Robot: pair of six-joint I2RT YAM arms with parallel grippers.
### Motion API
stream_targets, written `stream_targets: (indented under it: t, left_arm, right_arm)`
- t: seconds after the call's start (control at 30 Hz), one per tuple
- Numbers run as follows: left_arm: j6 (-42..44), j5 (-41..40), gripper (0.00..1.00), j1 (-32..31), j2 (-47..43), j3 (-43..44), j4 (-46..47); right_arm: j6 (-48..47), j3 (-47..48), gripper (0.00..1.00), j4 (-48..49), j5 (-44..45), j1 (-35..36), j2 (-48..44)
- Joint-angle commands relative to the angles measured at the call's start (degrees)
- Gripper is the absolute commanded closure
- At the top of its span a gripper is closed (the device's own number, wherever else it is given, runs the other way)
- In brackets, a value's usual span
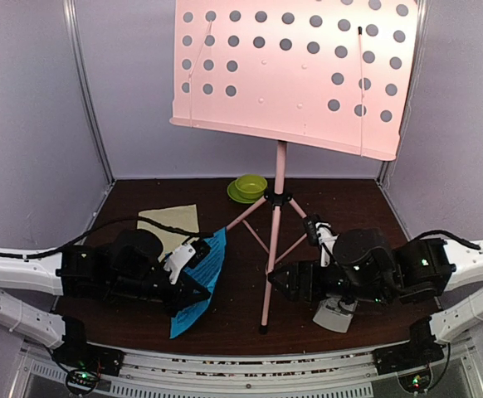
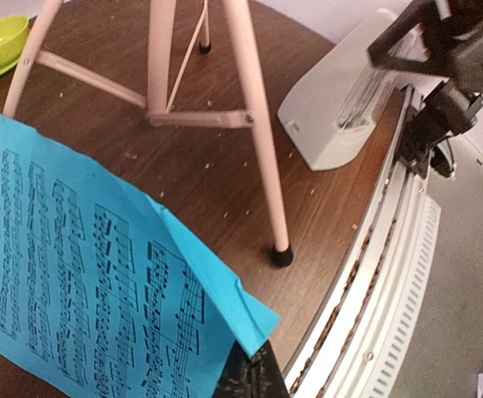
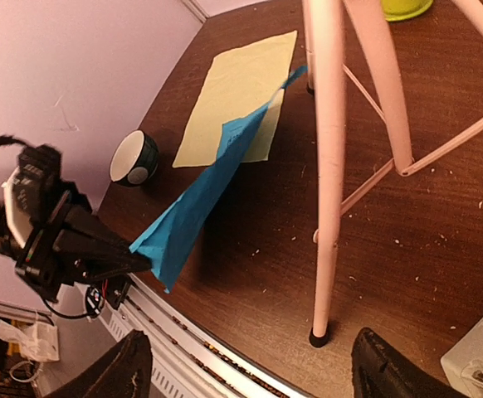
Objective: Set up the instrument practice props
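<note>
The pink music stand [image 1: 280,191] stands mid-table, its perforated desk [image 1: 295,70] high at the back. My left gripper [image 1: 193,292] is shut on a corner of the blue music sheet [image 1: 202,274] and holds it lifted off the table; the sheet fills the left wrist view [image 2: 84,274] above my gripper [image 2: 254,369]. The pale-yellow sheet [image 1: 171,224] lies flat behind it. My right gripper [image 1: 279,280] is open and empty, near the stand's front leg [image 3: 324,166]. The white metronome [image 1: 337,315] stands under my right arm and shows in the left wrist view [image 2: 349,108].
A green cup and saucer [image 1: 248,187] sit at the back behind the stand. A small white-and-black bowl [image 3: 134,157] stands at the table's left side near the yellow sheet [image 3: 237,95]. The stand's three legs spread over the middle; the metal rail [image 2: 374,290] edges the front.
</note>
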Motion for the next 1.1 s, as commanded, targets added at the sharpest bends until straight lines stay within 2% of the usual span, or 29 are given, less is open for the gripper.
stream_targets:
  t: [0.0, 0.23, 0.4, 0.57, 0.67, 0.8, 1.0, 1.07]
  left_arm:
    - [-2.1, -2.6, 1.00, -3.6, 1.0, -0.2, 12.5]
    - [2.2, -4.8, 1.00, -11.3, 6.2, 3.9, 13.7]
    - [4.9, -5.7, 1.00, -15.3, 13.8, 9.6, 14.1]
    - [7.9, -6.4, 1.00, -18.5, 19.0, 14.7, 14.4]
    - [8.5, -7.3, 1.00, -19.1, 19.5, 15.6, 14.6]
    - [10.8, -6.1, 1.00, -19.2, 20.5, 16.8, 14.4]
    - [14.4, -4.3, 1.00, -19.2, 23.9, 21.6, 10.8]
    - [15.2, -4.3, 1.00, -19.2, 24.2, 22.9, 9.2]
  right_arm:
    - [9.5, 0.5, 0.16, -1.2, -7.8, -5.5, -1.7]
    - [18.6, 2.7, 0.12, -2.8, -12.0, -7.1, 0.7]
    - [19.8, 4.0, 0.12, -2.8, -15.9, -7.0, 4.6]
    - [19.4, 5.8, 0.16, -5.2, -19.3, -7.9, 8.5]
    - [19.1, 6.2, 0.20, -7.2, -20.7, -8.8, 10.2]
    - [18.9, 4.7, 0.30, -5.2, -25.6, -10.4, 12.7]
    - [14.9, 9.1, 0.49, -8.5, -29.2, -11.7, 17.7]
    - [13.9, 9.8, 0.59, -9.7, -29.3, -12.0, 18.1]
